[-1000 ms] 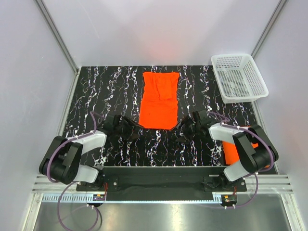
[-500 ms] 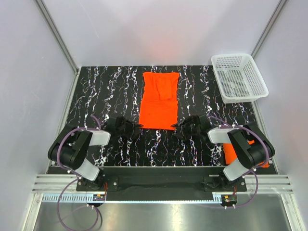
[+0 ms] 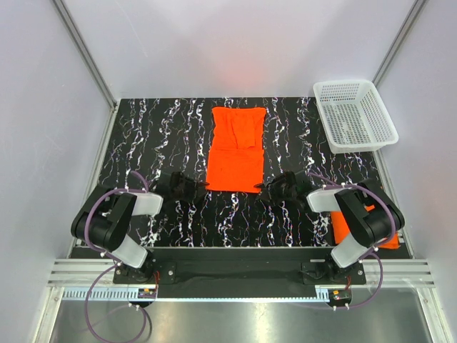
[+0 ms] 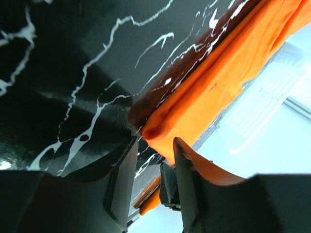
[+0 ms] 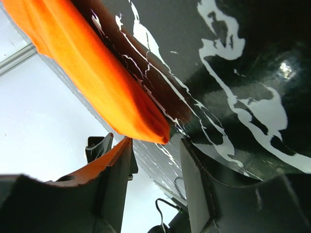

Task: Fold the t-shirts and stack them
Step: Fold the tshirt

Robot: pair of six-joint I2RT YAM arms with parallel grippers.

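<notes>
The orange t-shirt [image 3: 235, 150] is lying flat on the table [image 3: 143, 128], looking like a long narrow strip with a sleeve tucked on top. Both arms are crouching low at its near edge, the left jaws at the near-left corner and the right jaws at the near-right one. Each pair is standing partly apart with the cloth tip right at the mouth, not yet pinched. That matched placement is setting up, I'd say, a two-corner lift to fold the hem away. A second orange shirt [image 3: 343, 227] is waiting off its near-right side, and the white basket [image 3: 355, 114] is sitting beyond its far-right corner.

Left hand [image 3: 201, 187] and right hand [image 3: 262, 187] sit low, jaws parted.
</notes>
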